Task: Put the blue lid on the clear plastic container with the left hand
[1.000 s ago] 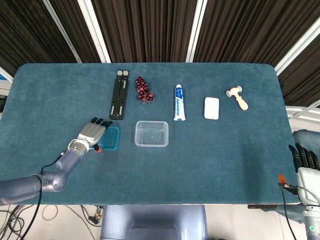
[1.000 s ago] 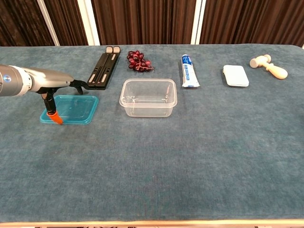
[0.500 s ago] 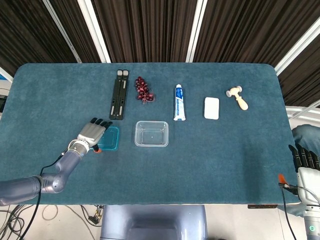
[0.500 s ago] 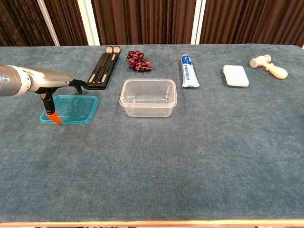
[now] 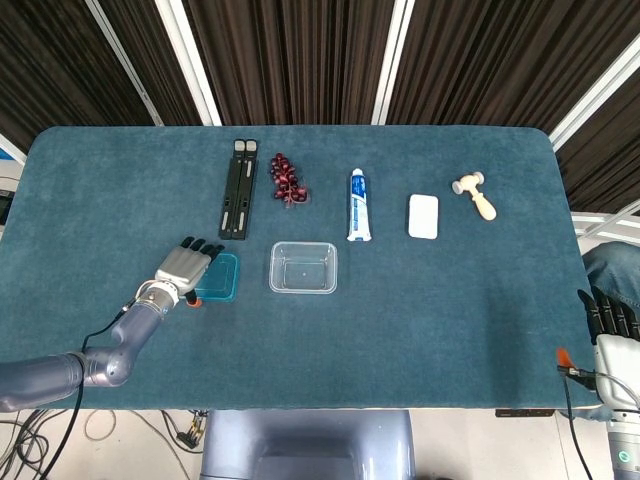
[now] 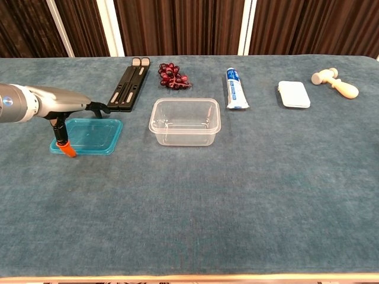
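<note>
The blue lid (image 5: 222, 277) (image 6: 92, 135) lies flat on the table, left of the clear plastic container (image 5: 303, 267) (image 6: 185, 121), which stands upright and empty. My left hand (image 5: 183, 268) (image 6: 59, 106) hovers over the lid's left part with its fingers stretched flat. Its orange-tipped thumb points down at the lid's near left corner. Nothing is in its grasp. At the table's right front edge my right hand (image 5: 610, 320) shows only in the head view, fingers straight and holding nothing.
Along the back lie a black folding stand (image 5: 238, 188) (image 6: 127, 84), a bunch of dark grapes (image 5: 286, 180) (image 6: 172, 76), a toothpaste tube (image 5: 359, 204) (image 6: 235, 87), a white box (image 5: 423, 216) (image 6: 294, 94) and a wooden mallet (image 5: 475, 195) (image 6: 336, 81).
My left hand has drifted slightly left over the lid, its thumb tip a little nearer the lid's corner. The lid and container have not moved.
</note>
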Robot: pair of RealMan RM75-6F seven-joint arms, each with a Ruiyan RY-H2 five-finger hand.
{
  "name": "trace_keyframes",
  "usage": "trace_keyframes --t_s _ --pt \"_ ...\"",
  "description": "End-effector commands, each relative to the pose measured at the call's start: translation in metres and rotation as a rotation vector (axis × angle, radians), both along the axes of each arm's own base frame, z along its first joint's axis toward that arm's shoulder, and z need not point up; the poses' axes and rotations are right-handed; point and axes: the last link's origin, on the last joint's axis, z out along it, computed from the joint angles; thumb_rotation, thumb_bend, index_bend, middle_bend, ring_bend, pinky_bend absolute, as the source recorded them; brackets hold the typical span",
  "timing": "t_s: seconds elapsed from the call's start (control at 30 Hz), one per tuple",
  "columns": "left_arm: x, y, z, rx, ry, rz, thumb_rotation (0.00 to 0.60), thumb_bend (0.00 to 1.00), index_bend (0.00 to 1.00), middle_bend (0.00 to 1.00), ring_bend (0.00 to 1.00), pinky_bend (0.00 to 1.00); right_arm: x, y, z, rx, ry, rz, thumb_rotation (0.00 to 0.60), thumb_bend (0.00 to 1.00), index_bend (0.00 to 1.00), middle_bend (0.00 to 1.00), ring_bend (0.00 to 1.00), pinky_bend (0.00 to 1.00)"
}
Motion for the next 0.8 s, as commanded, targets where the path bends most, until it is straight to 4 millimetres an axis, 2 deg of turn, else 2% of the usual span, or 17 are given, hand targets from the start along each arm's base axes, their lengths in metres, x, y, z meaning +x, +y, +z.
trace_keyframes --t_s 0.03,0.4,0.67,0.8 --pt "-0.0003 0.0005 -0.0019 -0.003 0.004 0.001 0.6 0.1 0.0 0.11 0.0 0.0 0.0 0.0001 0.0 0.0 -0.001 0.0 0.6 0.36 0.0 0.0 0.0 0.0" --pt "-0.0014 0.0011 -0.0055 -0.007 0.019 0.0 0.6 0.1 0.0 0.14 0.0 0.0 0.0001 0.0 -0.0001 0.0 0.001 0.0 0.6 0.36 0.0 0.0 0.0 0.0" --pt "-0.0028 0.0017 -0.0075 -0.001 0.02 -0.003 0.6 0.11 0.02 0.25 0.0 0.0 0.0001 -0.0001 -0.0001 -0.001 -0.003 0.0 0.6 0.36 0.0 0.0 0.0 0.0" --pt "-0.0028 0.0029 -0.0068 0.008 0.02 -0.008 0.6 0.13 0.03 0.27 0.0 0.0 0.0001 0.0 -0.0002 0.0 -0.007 -0.001 0.6 0.36 0.0 0.0 0.0 0.0"
